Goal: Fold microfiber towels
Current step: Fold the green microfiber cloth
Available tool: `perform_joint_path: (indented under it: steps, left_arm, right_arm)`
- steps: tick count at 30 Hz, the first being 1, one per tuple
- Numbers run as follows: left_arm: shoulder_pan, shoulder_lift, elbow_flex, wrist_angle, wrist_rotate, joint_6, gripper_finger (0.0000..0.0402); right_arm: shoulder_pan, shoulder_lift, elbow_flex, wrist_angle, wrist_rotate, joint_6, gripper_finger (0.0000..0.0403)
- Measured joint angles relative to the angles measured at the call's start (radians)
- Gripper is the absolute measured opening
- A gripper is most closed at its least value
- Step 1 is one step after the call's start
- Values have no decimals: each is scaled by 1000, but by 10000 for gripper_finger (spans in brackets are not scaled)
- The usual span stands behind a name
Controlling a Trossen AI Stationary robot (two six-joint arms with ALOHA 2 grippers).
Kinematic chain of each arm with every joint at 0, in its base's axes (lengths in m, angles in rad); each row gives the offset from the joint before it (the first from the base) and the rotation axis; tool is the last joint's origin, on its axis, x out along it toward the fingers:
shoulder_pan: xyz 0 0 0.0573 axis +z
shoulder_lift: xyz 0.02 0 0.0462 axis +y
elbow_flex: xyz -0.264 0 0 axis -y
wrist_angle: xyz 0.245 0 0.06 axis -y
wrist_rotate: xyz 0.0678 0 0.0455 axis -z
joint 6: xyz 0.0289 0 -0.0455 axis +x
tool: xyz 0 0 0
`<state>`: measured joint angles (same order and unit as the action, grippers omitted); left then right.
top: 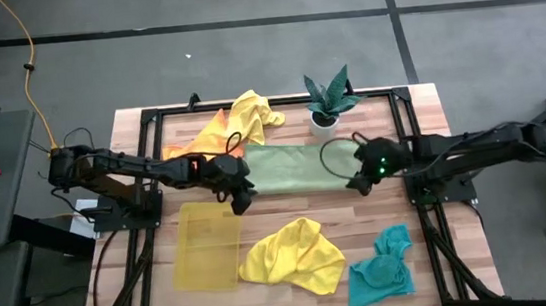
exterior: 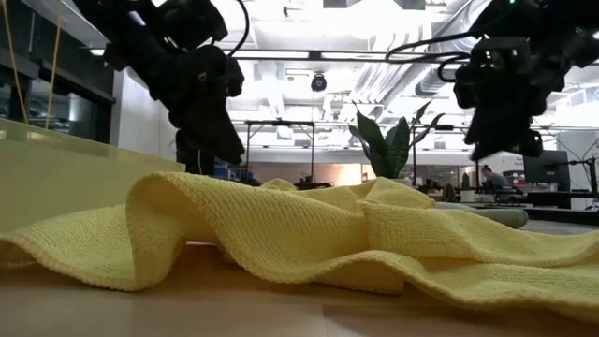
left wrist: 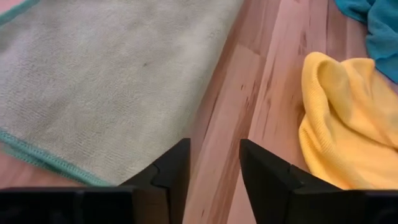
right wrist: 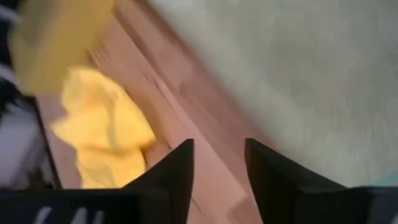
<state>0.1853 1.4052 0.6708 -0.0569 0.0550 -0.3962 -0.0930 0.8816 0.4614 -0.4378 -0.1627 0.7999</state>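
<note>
no writing or label can be read anywhere on the wooden table [top: 419, 109]. the olive-green towel [top: 290, 167] lies spread flat at mid-table between the two grippers, the left gripper [top: 243, 201] at its one end and the right gripper [top: 357, 184] at the other. just beside the left gripper, on the side away from the plant, the translucent yellow tray [top: 207, 243] lies flat with nothing visible in it. a crumpled yellow towel [top: 293, 258] sits near both grippers toward the table's front edge, touching the tray's corner, and fills the low view as a heap of folds [exterior: 309, 234]. beyond the left gripper, at the far edge, a second yellow towel [top: 249, 110] is bunched over an orange towel [top: 197, 143]. the teal towel [top: 383, 271] lies crumpled near the front edge, on the right gripper's side. the potted plant [top: 328, 97] stands past the green towel's far edge. both arms reach in low from the sides. the left gripper's fingers [left wrist: 168, 174] stand slightly apart over bare wood at the towel's stitched edge [left wrist: 93, 87], gripping nothing. the right gripper's fingers [right wrist: 177, 171] are likewise parted and empty above wood beside the towel [right wrist: 298, 81].
</note>
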Motion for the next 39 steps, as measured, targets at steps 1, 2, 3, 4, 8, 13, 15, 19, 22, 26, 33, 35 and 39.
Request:
perform_joint_path:
  steps: [1, 2, 3, 4, 8, 13, 15, 19, 22, 26, 33, 35, 39]
  left_arm:
    - [-4, 0, 0, 3, -5, -1, 134]
    - [-6, 0, 0, 3, -10, -1, 137]
    - [-8, 0, 0, 2, -15, -1, 139]
    - [-10, 0, 0, 3, -15, -1, 141]
    - [-10, 0, 0, 4, -19, -19, 142]
    - [-10, 1, 0, 13, -25, -44, 142]
    - [-10, 1, 0, 21, -25, -46, 142]
    - [-11, 1, 0, 44, -25, -46, 142]
    - [-11, 1, 0, 65, -25, -46, 142]
    - [-11, 1, 0, 71, -26, -46, 142]
    - [-11, 1, 0, 78, -37, -46, 142]
    - [-11, 1, 0, 78, -37, -46, 142]
    - [-11, 1, 0, 80, -43, -46, 142]
  right_arm:
    - [12, 23, 17, -36, 7, 3, 151]
    - [21, 42, 35, -78, 26, 12, 155]
    - [28, 58, 56, -124, 55, 30, 157]
    - [33, 71, 78, -171, 99, 69, 157]
    - [34, 94, 148, -397, 321, 352, 158]
    - [9, 94, 118, -469, 405, 571, 158]
    - [-10, 94, 76, -417, 405, 610, 158]
    - [-61, 94, -10, -242, 396, 622, 158]
    - [-108, 95, -55, -175, 382, 616, 158]
    - [-161, 96, -95, -115, 371, 604, 158]
    - [-212, 118, -137, -11, 308, 543, 158]
    - [-215, 140, -142, -4, 299, 537, 158]
    - [-215, 182, -143, 30, 269, 482, 158]
